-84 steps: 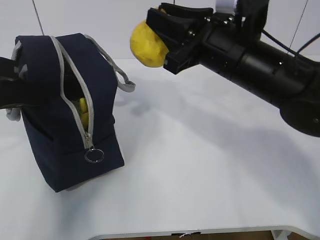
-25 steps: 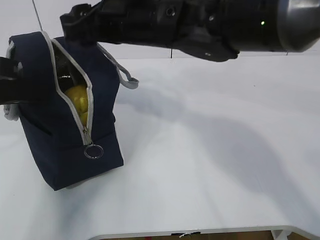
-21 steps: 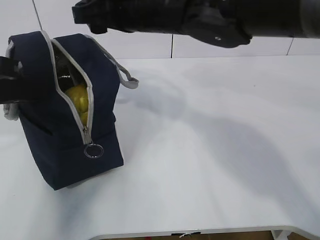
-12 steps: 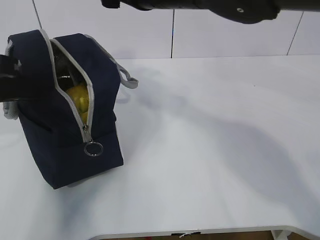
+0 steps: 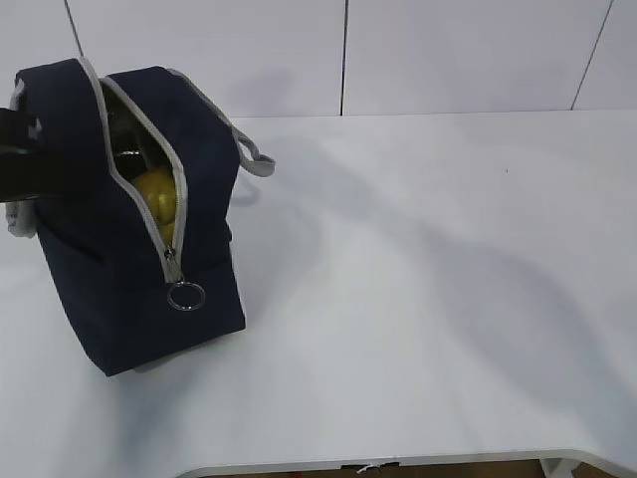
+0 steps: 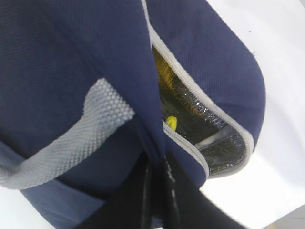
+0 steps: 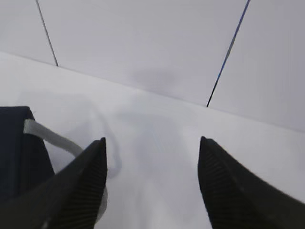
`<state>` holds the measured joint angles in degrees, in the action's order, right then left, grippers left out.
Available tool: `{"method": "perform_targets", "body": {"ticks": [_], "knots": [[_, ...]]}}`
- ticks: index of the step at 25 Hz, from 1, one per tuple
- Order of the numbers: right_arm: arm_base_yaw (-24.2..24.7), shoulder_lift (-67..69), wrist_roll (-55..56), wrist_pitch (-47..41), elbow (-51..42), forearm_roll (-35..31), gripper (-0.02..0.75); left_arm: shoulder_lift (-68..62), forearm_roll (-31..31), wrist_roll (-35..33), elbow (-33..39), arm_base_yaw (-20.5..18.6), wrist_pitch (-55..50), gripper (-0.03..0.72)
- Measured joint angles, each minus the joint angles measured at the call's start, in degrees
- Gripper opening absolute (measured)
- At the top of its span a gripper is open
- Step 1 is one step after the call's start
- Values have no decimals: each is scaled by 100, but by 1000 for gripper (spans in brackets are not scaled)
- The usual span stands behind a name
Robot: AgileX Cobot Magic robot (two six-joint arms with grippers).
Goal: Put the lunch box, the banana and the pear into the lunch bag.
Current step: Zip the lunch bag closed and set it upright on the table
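We start at the bag [image 5: 119,219], which stands upright at the left of the surface [image 5: 418,299] with its zipper [image 5: 149,189] drawn down and the mouth gaping. Through that slit we see the pear [image 5: 154,189], a yellow rounded fruit sitting high inside the opening; below it a second patch of yellow shows, which we take to be the banana [image 5: 167,234], though too little shows to be sure. In the left wrist view the silver lining [image 6: 200,119] is visible and a small yellow tip [image 6: 171,122] pokes up at the seam. We cannot make out the lunch box in any view; nothing lies loose on the surface, so we judge it is probably deep inside already. Our left end effector [image 6: 157,191] is clenched on the bag's fabric edge beside the grey handle [image 6: 71,138], holding the mouth apart. Our right end effector [image 7: 152,186] is released, its jaws wide and empty, hanging above the surface to the right of the bag, near its other handle [image 7: 52,136]. As we read it, the packing looks essentially complete, with little left but letting go of the bag.
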<state>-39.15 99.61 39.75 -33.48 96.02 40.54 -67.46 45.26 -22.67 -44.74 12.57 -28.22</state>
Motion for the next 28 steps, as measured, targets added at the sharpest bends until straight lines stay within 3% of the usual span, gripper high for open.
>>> {"method": "perform_targets", "body": {"ticks": [7,15,22,28], "knots": [[0,0,-2076,-1290,884,-2380,495,0,0,0,0,0,0,-15],[0,135,-2988,-1925,1415,-3232,495,0,0,-9,0,3,14,-15],[143,1318,-3540,-3096,2925,-4168,496,0,0,-9,0,3,63,-15],[308,2205,-3832,-3567,4049,-4902,495,0,0,-9,0,3,102,-15]]}}
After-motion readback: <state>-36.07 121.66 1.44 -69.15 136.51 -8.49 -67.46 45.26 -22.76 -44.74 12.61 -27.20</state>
